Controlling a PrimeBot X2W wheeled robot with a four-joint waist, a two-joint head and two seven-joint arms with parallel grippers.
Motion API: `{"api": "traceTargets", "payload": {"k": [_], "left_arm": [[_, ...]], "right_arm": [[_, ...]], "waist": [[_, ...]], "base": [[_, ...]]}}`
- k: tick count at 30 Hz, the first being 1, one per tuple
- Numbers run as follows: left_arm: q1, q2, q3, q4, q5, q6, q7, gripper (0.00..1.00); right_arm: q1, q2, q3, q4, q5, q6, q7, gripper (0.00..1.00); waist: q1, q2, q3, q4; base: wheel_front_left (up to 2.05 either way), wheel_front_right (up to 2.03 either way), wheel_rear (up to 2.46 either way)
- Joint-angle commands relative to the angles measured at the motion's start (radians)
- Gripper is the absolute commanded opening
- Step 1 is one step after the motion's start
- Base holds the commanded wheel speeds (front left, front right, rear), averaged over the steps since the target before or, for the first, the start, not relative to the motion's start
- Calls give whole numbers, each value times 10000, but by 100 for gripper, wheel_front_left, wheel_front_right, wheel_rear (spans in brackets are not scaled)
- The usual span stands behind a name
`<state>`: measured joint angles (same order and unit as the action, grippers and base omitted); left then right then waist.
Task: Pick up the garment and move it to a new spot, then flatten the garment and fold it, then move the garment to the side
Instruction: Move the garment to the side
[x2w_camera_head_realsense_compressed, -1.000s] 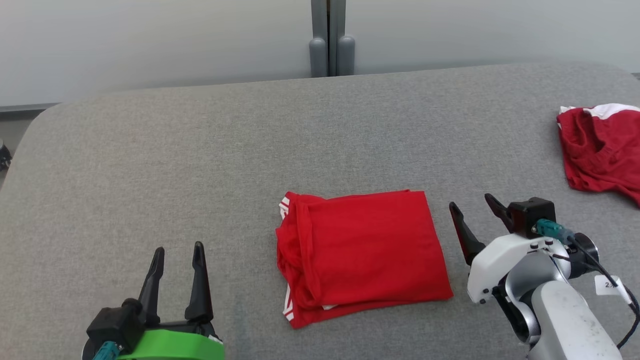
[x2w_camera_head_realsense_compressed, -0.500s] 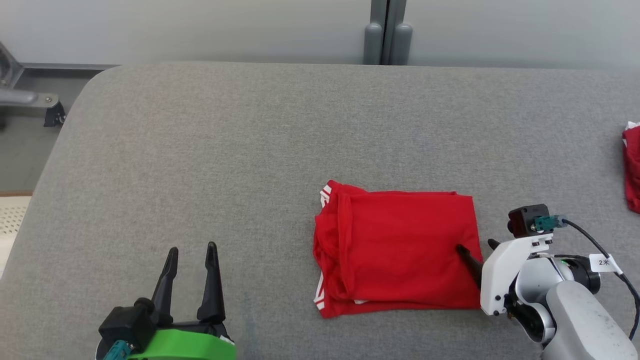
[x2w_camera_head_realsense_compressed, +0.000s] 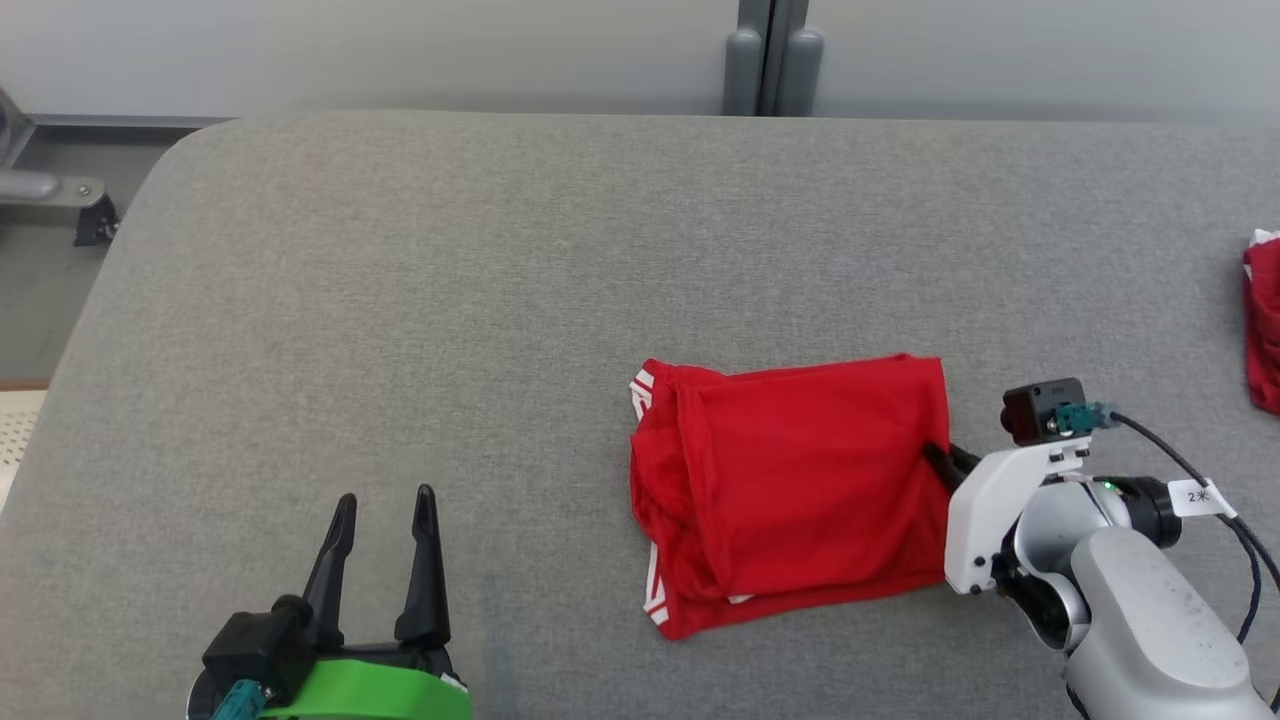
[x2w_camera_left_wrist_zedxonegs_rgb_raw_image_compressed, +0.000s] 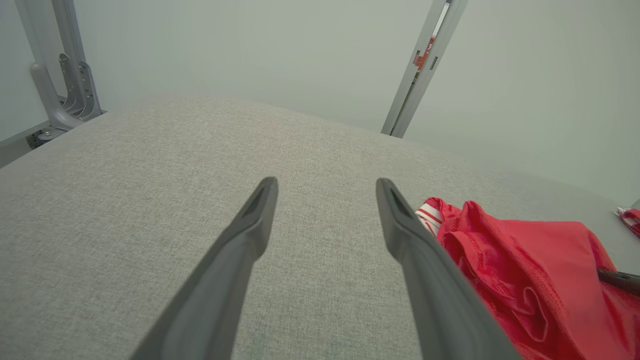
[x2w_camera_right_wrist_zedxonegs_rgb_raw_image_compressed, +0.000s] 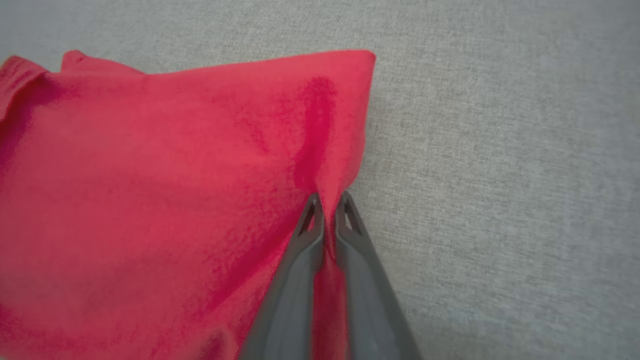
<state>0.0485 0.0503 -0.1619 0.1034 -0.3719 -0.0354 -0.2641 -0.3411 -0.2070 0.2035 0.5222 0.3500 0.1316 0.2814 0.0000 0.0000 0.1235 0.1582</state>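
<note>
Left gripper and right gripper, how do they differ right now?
The left gripper stands open with nothing between its fingers; the right gripper is shut on the folded red garment's edge. The left gripper is apart from the garment; the right gripper touches it. Both have two long dark fingers.

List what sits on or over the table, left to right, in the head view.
left tool, open → folded red garment → right tool, shut on that garment's right edge → second red cloth at the picture's right border
</note>
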Motion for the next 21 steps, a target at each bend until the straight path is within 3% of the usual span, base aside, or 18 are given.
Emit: {"api": "traceTargets", "payload": {"k": [1,14,21], "left_arm": [[-154,9,63,-24,60,-34,2,100],[-654,16,143,-159,584,-267,4,100],[-1143,202,69,-9,1013,-441,2,100]], "right_arm": [[-246,-66,-55,29,-86,-21,-250,0],[-1006,-1101,-847,-219,-632,-21,-1143,0],[-1256,-750,-1354,-289,-761,-20,-1661,0]], "waist": [[0,0,91,-556],[0,0,956,-3657],[0,0,1600,-4933]], "base": [[0,0,0],[0,0,0],[0,0,0]]}}
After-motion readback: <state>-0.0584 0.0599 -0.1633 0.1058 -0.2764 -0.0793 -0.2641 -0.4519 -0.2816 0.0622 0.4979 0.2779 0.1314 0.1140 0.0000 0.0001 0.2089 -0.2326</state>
